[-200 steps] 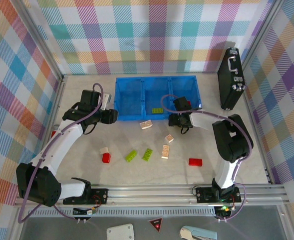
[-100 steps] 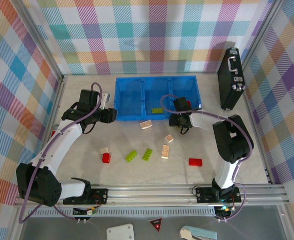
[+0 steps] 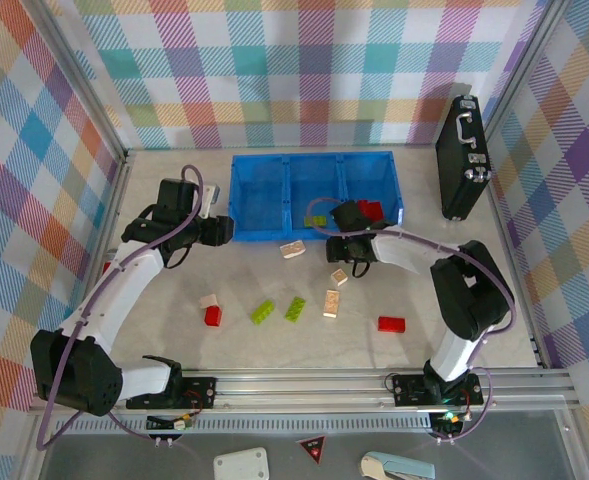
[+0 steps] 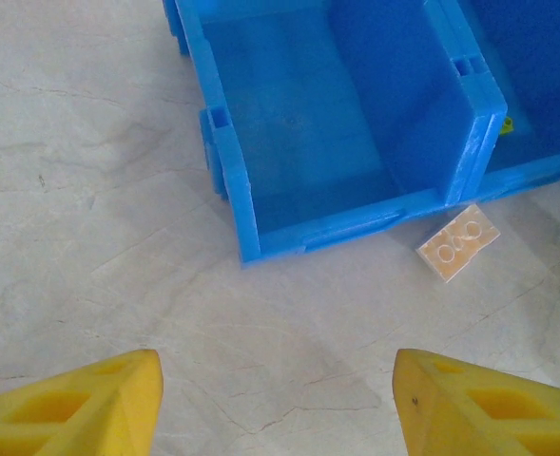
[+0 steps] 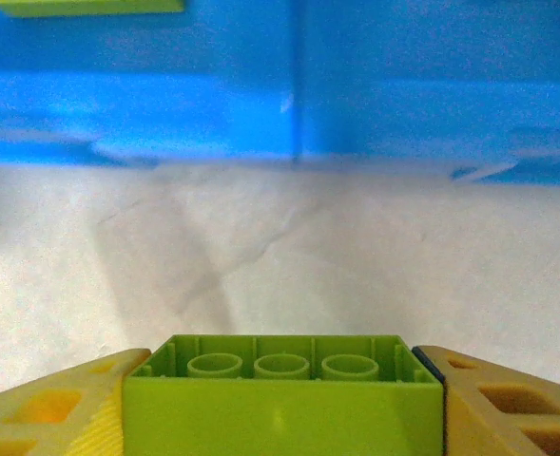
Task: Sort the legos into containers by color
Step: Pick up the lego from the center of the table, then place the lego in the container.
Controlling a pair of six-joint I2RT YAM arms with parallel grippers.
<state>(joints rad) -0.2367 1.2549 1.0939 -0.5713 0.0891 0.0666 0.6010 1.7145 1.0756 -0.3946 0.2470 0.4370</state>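
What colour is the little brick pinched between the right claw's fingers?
The brick is lime green, clearest in the right wrist view.

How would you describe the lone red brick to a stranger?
Find the blue bin at the far side of the table, then look toward the right arm's base. The red brick lies there alone; the other loose red brick sits beside a beige one.
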